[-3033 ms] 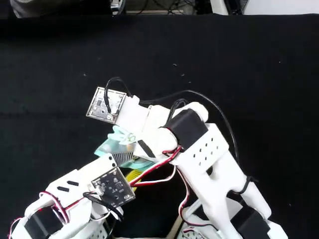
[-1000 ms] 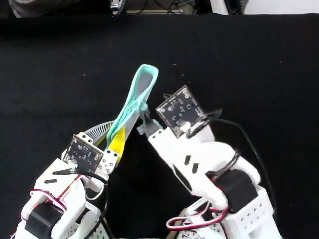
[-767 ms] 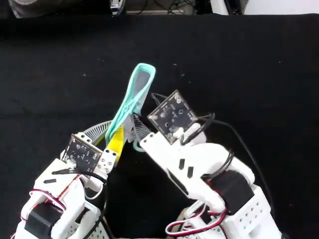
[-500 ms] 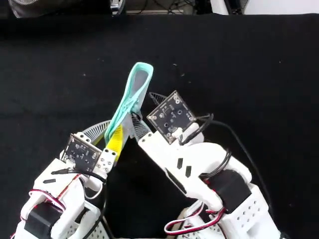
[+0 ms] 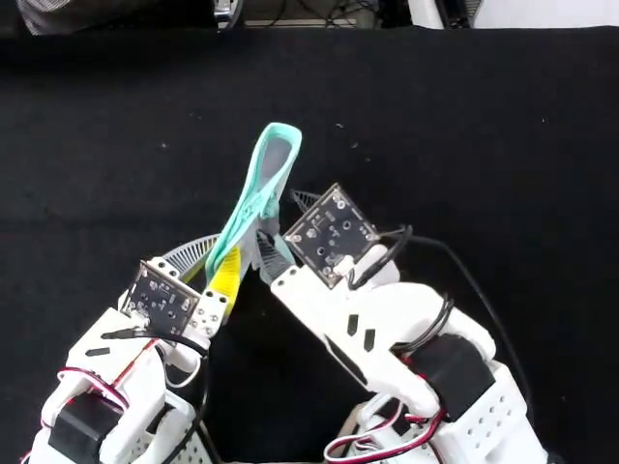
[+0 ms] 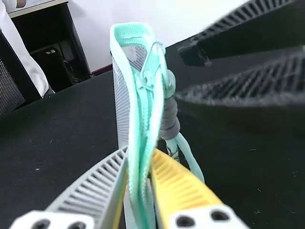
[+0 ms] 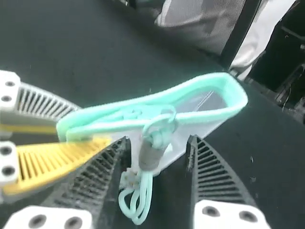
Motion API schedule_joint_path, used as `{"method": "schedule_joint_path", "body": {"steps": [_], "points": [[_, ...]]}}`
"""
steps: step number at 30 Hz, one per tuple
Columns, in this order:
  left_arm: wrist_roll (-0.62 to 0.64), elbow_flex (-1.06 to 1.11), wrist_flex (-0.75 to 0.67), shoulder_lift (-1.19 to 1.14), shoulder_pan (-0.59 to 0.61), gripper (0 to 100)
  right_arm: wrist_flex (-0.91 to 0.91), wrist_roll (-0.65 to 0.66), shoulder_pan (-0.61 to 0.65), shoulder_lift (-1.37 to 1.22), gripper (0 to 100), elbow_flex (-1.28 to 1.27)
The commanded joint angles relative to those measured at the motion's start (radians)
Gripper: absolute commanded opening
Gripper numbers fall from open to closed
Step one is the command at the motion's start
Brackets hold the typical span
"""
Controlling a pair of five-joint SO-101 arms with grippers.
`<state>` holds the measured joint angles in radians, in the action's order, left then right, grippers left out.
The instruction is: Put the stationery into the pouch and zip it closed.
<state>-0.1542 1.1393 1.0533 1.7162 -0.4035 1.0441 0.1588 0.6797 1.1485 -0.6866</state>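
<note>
The pouch (image 5: 274, 159) is held edge-up mid-frame, its lower end pinched by the left hand (image 6: 141, 157). Soft and light, it probably flexes. The open right hand (image 7: 158, 141) straddles the zipper pull (image 7: 150, 153), the likely hold.

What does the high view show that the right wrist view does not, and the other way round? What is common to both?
The high view adds the left arm and the right arm as white bodies, with the right one's square circuit board. The right wrist view adds the grey zipper pull and its mint cord loop, between the right tool's open black ribbed fingers. Shared: the mint-green pouch with a pale mesh side, clamped between the left tool's grey and yellow fingers.
</note>
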Motion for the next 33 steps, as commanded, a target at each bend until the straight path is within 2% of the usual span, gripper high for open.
{"method": "schedule_joint_path", "body": {"steps": [1,7,16,18,21,23,33], "points": [[-0.002,0.002,-0.021,-0.002,0.004,3,-0.083,-0.006,0.012,-0.001,19.8,-0.01],[-0.002,0.002,-0.02,-0.002,0.004,3,-0.192,-0.002,0.006,-0.001,19.5,-0.107],[-0.002,0.002,-0.02,-0.002,0.004,3,-0.192,0.002,0.003,-0.001,19.1,-0.127],[-0.002,0.002,-0.02,-0.002,0.004,3,-0.193,0.044,-0.029,-0.001,14.5,-0.125],[0.0,0.002,-0.02,-0.002,0.004,3,-0.209,0.19,-0.08,0.001,5.0,-0.127],[0.0,0.002,-0.02,-0.002,0.004,3,-0.212,0.235,-0.106,0.001,4.7,-0.128],[0.0,0.004,-0.02,-0.002,0.004,3,-0.207,0.233,-0.16,0.008,8.5,-0.09]]}}
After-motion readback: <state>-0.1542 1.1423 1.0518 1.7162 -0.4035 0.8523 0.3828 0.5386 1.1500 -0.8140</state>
